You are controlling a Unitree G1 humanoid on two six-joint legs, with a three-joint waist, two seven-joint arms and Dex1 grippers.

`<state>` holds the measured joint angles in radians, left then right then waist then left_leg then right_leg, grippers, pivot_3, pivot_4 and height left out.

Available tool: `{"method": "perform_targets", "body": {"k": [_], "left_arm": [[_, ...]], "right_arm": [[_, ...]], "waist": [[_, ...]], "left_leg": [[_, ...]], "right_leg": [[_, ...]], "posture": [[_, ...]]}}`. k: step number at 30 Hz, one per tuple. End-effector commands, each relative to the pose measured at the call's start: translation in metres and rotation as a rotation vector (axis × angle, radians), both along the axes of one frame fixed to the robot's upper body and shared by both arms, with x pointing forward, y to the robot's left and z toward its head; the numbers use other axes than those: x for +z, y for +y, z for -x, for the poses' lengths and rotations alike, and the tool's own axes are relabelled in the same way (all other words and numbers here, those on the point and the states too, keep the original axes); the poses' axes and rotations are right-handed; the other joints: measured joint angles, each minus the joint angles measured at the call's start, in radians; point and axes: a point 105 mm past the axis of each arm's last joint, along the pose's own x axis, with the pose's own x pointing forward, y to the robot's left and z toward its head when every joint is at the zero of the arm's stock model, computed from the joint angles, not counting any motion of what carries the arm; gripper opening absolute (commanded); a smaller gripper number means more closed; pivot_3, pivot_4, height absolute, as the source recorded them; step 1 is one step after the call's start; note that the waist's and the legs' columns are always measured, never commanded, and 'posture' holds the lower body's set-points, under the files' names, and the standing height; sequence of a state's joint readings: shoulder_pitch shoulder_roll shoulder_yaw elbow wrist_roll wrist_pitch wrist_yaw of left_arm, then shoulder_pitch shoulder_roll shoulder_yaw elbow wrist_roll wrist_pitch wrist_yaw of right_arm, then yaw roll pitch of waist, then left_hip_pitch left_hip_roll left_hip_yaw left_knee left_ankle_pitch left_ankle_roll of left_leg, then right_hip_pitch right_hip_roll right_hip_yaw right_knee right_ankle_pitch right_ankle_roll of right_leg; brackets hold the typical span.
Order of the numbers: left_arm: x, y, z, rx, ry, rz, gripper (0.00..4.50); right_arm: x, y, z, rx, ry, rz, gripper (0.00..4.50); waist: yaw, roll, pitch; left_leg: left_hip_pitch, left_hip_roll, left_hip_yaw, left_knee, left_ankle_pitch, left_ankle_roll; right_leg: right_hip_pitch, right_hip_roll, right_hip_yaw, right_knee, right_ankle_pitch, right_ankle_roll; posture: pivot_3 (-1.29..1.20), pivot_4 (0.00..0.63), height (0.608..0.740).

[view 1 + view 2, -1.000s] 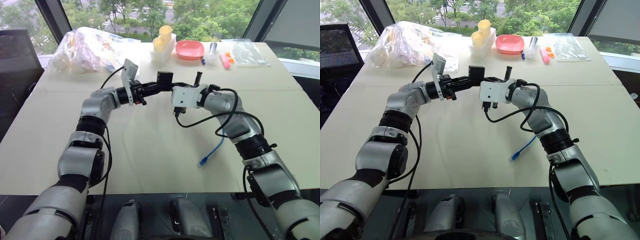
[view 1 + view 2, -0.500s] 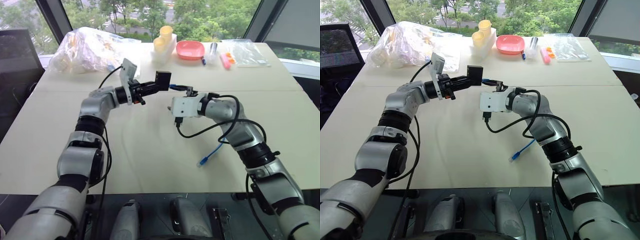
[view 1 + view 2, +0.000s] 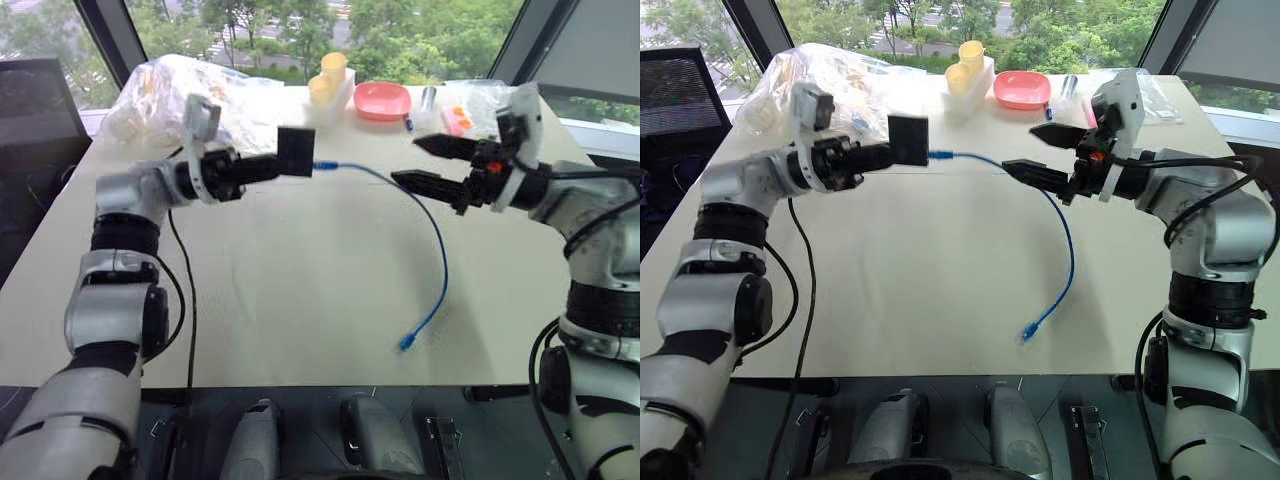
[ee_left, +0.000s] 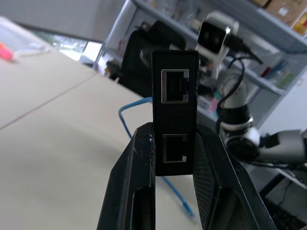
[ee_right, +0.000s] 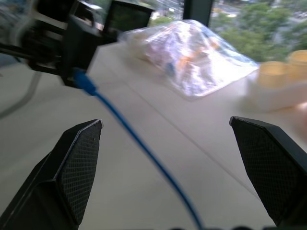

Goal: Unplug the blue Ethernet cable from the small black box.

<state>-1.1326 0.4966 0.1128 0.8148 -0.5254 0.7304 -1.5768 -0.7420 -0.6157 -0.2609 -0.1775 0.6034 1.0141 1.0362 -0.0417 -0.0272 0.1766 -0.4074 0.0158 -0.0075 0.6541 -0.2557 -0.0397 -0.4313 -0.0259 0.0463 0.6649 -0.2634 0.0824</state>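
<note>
My left gripper (image 3: pixel 272 165) is shut on the small black box (image 3: pixel 295 152) and holds it above the table's left half. The blue Ethernet cable (image 3: pixel 438 235) has one plug seated in the box's right side. From there it arcs to the right and drops to the table, where its free plug (image 3: pixel 406 343) lies near the front edge. The box face (image 4: pixel 175 96) turned to the left wrist view shows two empty ports. To the right of the box, my right gripper (image 3: pixel 428 163) hangs open and points at it, with nothing between its fingers; the cable (image 5: pixel 139 139) passes beneath it.
Along the table's far edge lie a crumpled clear plastic bag (image 3: pixel 170 95), stacked yellow cups (image 3: pixel 326 78), a pink dish (image 3: pixel 380 100) and another clear bag (image 3: pixel 478 100). Windows rise behind the table. The table's front edge (image 3: pixel 300 380) is close below the cable's free end.
My right gripper has opened beside the box and drawn back to the right and up. My left gripper has carried the box left and up, lifting the cable into an arc.
</note>
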Motion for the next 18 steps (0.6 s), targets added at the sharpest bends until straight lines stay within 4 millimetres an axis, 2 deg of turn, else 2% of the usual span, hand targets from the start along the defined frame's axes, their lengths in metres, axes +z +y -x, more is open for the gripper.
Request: {"method": "perform_targets", "body": {"k": [1, 7, 18], "left_arm": [[0.013, -0.006, 0.007, -0.067, -0.029, 0.053, 0.45], [0.004, -0.028, 0.018, -0.165, -0.017, 0.021, 0.45], [0.002, -0.039, 0.026, -0.206, -0.046, 0.012, 0.45]], "right_arm": [[0.014, 0.011, 0.018, 0.107, 0.026, -0.07, 4.43], [0.015, 0.023, 0.008, 0.113, 0.007, -0.05, 4.43], [0.01, 0.035, 0.007, 0.169, 0.048, -0.062, 4.43]], "waist": [[-0.001, 0.0, 0.0], [-0.002, 0.0, 0.0], [-0.001, 0.0, 0.0]], "left_leg": [[0.0, 0.0, 0.0, 0.0, 0.0, 0.0], [0.0, 0.0, 0.0, 0.001, 0.0, 0.0], [0.0, 0.0, 0.001, 0.001, 0.0, 0.0]], "right_leg": [[0.0, 0.0, 0.0, 0.0, 0.0, 0.0], [0.0, 0.0, 0.0, 0.0, 0.0, 0.0], [0.0, 0.0, 0.0, 0.0, 0.0, 0.0]], "posture": [[0.0, 0.15, 0.735], [0.0, 0.15, 0.735], [0.0, 0.15, 0.735]]}}
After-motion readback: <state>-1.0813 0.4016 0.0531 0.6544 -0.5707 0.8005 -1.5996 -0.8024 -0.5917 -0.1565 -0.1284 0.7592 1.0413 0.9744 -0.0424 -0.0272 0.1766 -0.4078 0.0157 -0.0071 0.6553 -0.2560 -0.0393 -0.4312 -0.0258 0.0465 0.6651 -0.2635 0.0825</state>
